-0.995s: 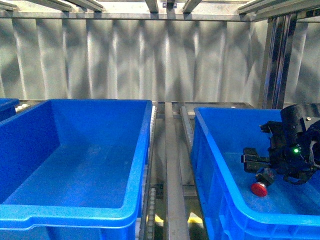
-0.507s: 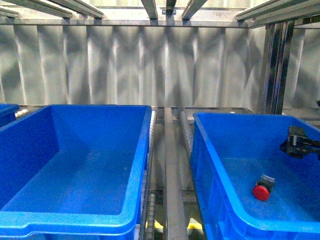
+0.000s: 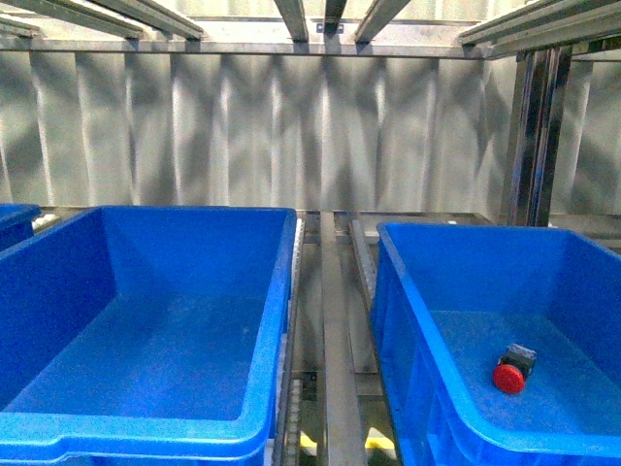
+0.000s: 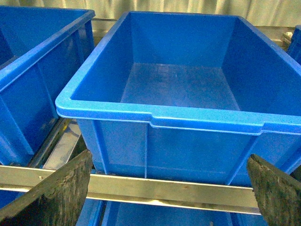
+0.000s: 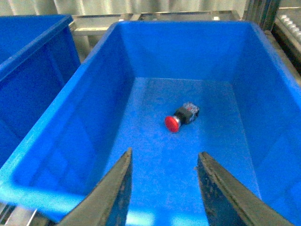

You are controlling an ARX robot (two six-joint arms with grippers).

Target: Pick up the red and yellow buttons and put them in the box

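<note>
A red button (image 3: 511, 372) lies on its side on the floor of the right blue box (image 3: 408, 291); the right wrist view shows the same red button (image 5: 180, 117) in that box (image 5: 89, 84). No yellow button shows. My right gripper (image 5: 164, 157) is open, held above the box's near end, well short of the button, with nothing between its fingers. My left gripper (image 4: 169, 162) is open wide, low in front of the empty left blue box (image 4: 160, 115), facing a metal rail. Neither arm appears in the front view.
The empty left blue box (image 3: 277, 320) stands beside the right one, with metal rails (image 3: 335, 330) in the gap between them. Another blue bin (image 4: 33, 75) sits further left. A corrugated metal wall (image 3: 291, 126) closes the back, and frame posts (image 3: 534, 136) rise at the right.
The right arm, which hung over the red button inside the right box, has pulled back out of the front view. The button stays lying on the box floor.
</note>
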